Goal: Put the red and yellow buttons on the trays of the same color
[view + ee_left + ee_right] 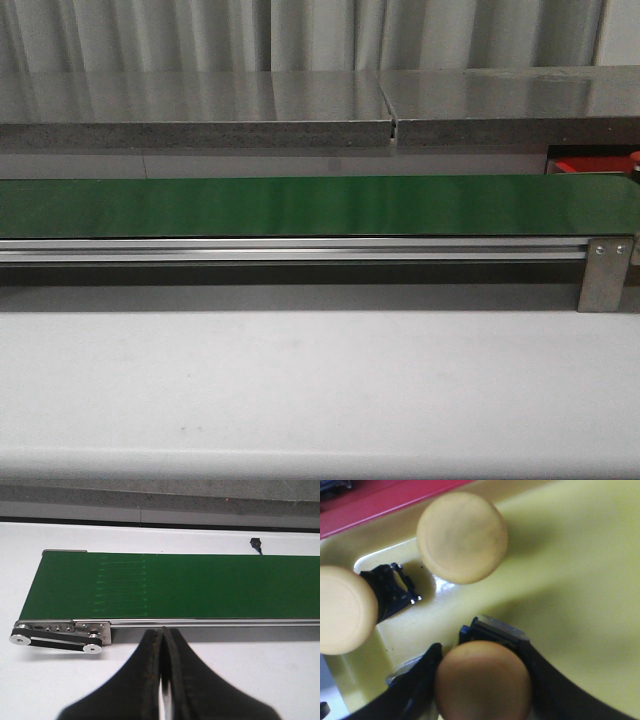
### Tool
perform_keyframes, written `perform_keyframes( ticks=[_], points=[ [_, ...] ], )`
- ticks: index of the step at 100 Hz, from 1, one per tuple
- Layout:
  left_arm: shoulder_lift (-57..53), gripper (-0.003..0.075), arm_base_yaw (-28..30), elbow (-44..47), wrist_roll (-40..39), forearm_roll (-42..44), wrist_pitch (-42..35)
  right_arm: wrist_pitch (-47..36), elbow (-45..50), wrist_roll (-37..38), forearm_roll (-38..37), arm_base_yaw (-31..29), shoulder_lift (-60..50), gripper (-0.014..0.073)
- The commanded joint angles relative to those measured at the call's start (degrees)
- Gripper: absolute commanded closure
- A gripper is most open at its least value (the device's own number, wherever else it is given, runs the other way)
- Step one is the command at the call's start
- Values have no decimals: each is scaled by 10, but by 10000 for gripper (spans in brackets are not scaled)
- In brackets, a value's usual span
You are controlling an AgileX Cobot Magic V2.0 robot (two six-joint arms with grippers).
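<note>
In the right wrist view my right gripper (481, 649) is shut on a yellow button (482, 680), its black fingers (417, 680) pressed to both sides under the round cap. It hangs just over the yellow tray (570, 580). Two more yellow buttons (461, 537) (342, 610) stand in that tray on black bases. A strip of the red tray (380, 500) borders the yellow one. A red button shows in part at the right edge of the front view. My left gripper (163, 632) is shut with nothing in it, above the white table near the belt's end.
A long green conveyor belt (300, 205) on a metal rail (300, 250) crosses the table; its end roller (55, 637) is near my left gripper. A red shape (590, 165) shows behind the belt's right end. A small black item (255, 543) lies beyond the belt.
</note>
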Motion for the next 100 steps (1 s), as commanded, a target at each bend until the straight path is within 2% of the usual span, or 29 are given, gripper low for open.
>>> perform_keyframes(
  ticks=[1,8,21,28,61,87,100],
  points=[
    [2,741,1,-16,-6,-9,-37,-20,-12,-1,0,-3,-22,417],
    [2,741,1,-16,-6,-9,-37,-20,-12,-1,0,-3,-21,351],
    [2,741,1,-16,-6,-9,-37,-20,-12,-1,0,-3,-21,148],
    [2,741,1,-16,-6,-9,-37,-21,-12,-1,0,-3,-21,100],
    [2,741,1,-16,-6,-9,-37,-24,-12,-1,-7,-3,-42,103],
    [2,741,1,-16,-6,-9,-37,-17,-12,-12,-21,-3,-106,103],
    [2,741,1,-16,-6,-9,-37,-11,-12,-35,-21,18,-147,109]
  ],
)
